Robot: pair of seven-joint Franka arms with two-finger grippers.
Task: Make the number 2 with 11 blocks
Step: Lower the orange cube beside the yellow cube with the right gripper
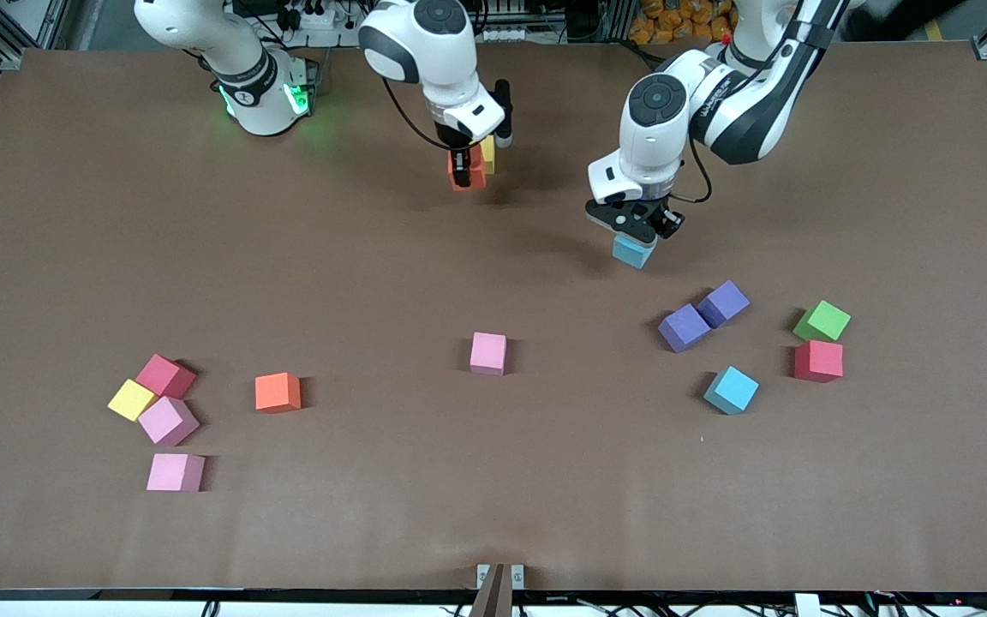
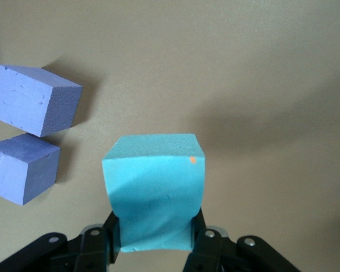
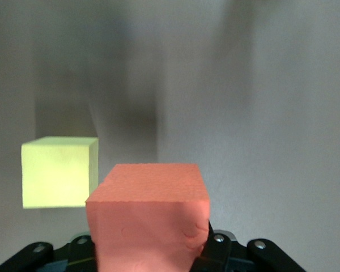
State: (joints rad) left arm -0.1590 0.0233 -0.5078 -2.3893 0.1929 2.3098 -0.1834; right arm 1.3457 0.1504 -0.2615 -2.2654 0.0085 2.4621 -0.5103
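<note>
My right gripper (image 1: 462,165) is shut on an orange block (image 1: 465,174) (image 3: 147,215), well above the table near the robots' bases, right beside a yellow block (image 1: 487,154) (image 3: 59,173). My left gripper (image 1: 636,233) is shut on a light blue block (image 1: 633,251) (image 2: 153,187), above the table near two purple blocks (image 1: 684,327) (image 1: 723,302), seen from the left wrist too as purple blocks (image 2: 34,99). The other blocks lie loose nearer the front camera. The number 2 is out of view.
A pink block (image 1: 488,353) lies mid-table. Toward the left arm's end lie a light blue block (image 1: 731,390), a red one (image 1: 818,360) and a green cube (image 1: 822,321). Toward the right arm's end lie an orange block (image 1: 278,392), a yellow (image 1: 131,399), a crimson (image 1: 165,375) and two pink blocks (image 1: 168,420).
</note>
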